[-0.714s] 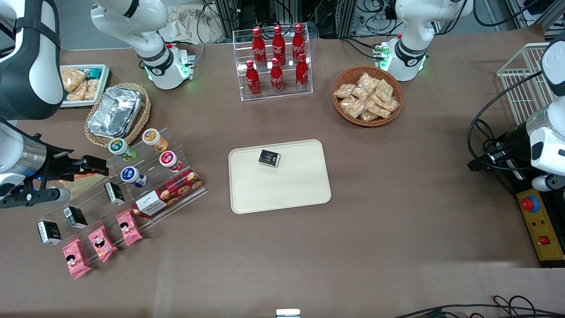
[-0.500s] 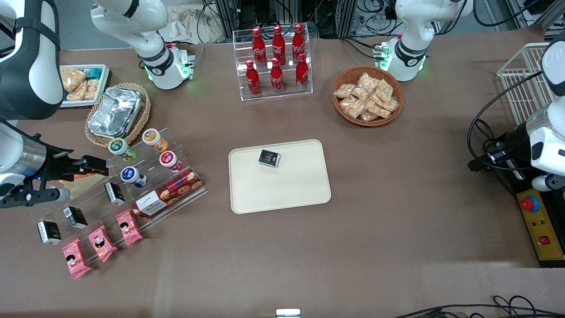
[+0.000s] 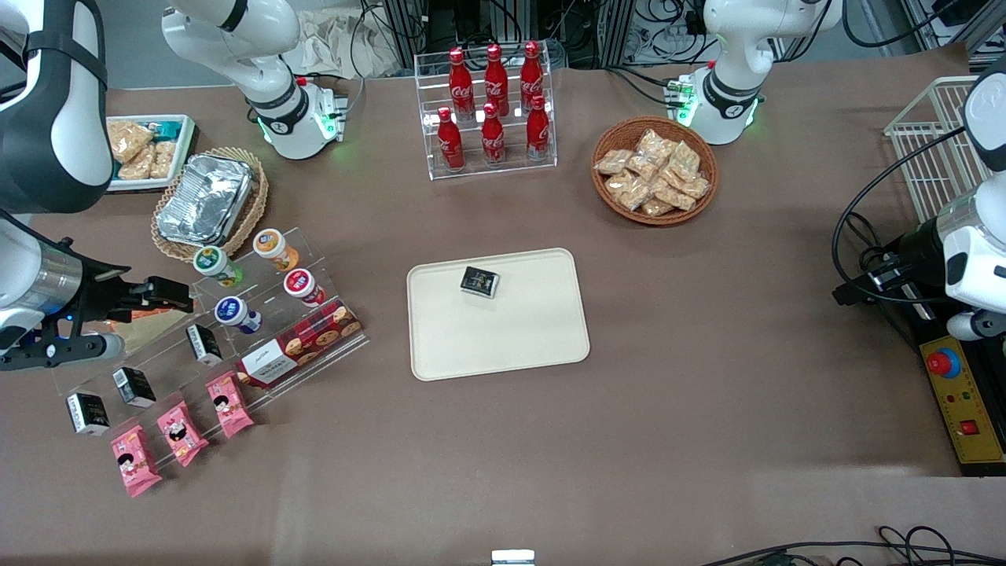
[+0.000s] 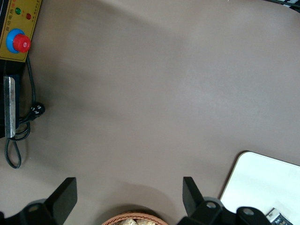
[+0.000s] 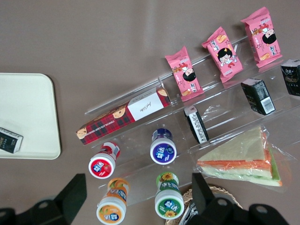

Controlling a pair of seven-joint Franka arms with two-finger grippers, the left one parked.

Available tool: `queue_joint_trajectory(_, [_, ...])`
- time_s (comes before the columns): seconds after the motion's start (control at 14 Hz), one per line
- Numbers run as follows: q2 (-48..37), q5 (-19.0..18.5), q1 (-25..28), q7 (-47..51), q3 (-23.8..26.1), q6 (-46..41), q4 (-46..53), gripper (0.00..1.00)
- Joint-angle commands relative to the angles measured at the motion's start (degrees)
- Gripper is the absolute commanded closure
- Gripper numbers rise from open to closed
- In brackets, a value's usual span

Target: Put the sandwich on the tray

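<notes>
over the working arm's end of the table, the gripper point(image 3: 161, 292) hangs above the clear stepped display rack point(image 3: 236, 330) with its jaws spread wide and nothing between them, probably lining up for a grasp. the sandwich point(image 5: 241, 161) lies flat on an upper step of that rack, beside the black cartons point(image 5: 196, 123) and near the yogurt cups point(image 5: 163, 151), well apart from the tray point(image 3: 503, 330). its long axis runs along the step, with the layered cut face turned outward and the wedge narrowing toward a point. the tray sits mid-table, carrying only a small black packet point(image 3: 480, 281), so bare space remains for the sandwich.
</notes>
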Motion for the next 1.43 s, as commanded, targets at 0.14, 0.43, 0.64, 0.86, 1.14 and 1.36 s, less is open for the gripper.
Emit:
queue_joint_trajectory(0.14, [-1.9,-2.6,-1.2,0.5,-0.1,-3.2,-0.5,0.00])
queue_joint_trajectory(0.43, [-4.2,-3.2,-6.5,0.0,-0.2,-5.0,-2.0,0.00])
queue_joint_trajectory(0.64, [-4.9,-4.8,-9.8,-0.8,-0.2,-3.8,-4.2,0.00])
queue_joint_trajectory(0.86, [-7.0,-4.8,-11.5,-1.0,-0.2,-1.2,-8.9,0.00])
queue_joint_trajectory(1.14, [-7.9,-4.5,-12.2,1.5,-0.5,0.1,-12.3,0.00])
queue_joint_trajectory(1.36, [-7.7,-4.1,-12.7,9.4,-0.5,0.4,-12.7,0.00])
